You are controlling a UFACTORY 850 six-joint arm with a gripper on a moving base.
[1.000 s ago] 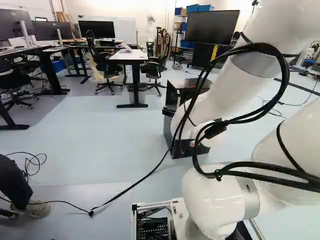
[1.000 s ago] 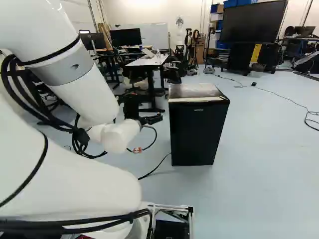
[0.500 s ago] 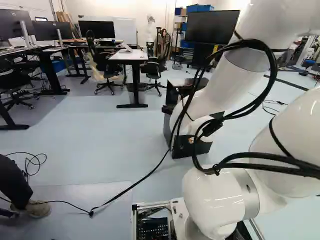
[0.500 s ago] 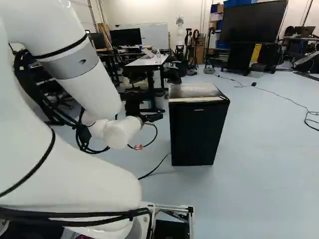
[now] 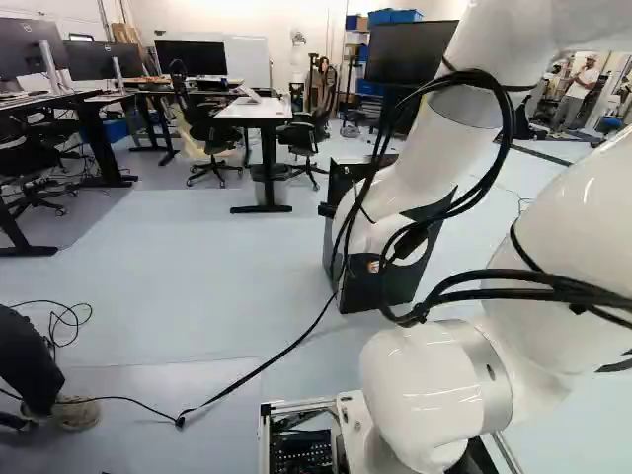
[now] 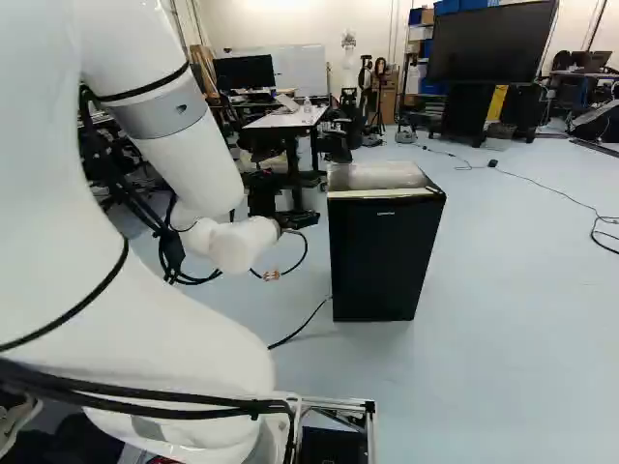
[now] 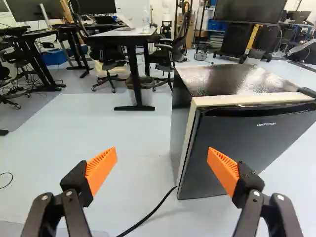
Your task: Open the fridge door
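So the gripper (image 7: 162,155) was wide open with nothing in it, both orange pads (image 7: 101,170) well apart. The fridge (image 6: 387,256) stood upright ahead of it, off to the side, with one finger in line with the door (image 7: 237,148) near its edge. The door looked shut to me.

What could've gone wrong? Mostly the aim, I reckon. The slot (image 7: 261,111) along the top of the door looked like the likeliest place to pull, and the gripper wasn't lined up with it. Driving straight in might've had a finger jam into the door's face or skid off the corner. Hooking the fridge's body instead of the door would probably have dragged or tipped the whole thing. And the loose cables (image 5: 408,243) on the arm (image 6: 184,155) could've snagged on a corner during a big swing.

The floor (image 7: 138,133) was smooth, pale blue-grey stuff, so the fridge might've slid under a hard yank. A black cord (image 7: 157,210) ran across it from near the fridge's bottom corner. Behind all that there was a desk (image 6: 276,120) with chairs (image 5: 207,128) around it, plus a big screen (image 6: 493,43) further back.
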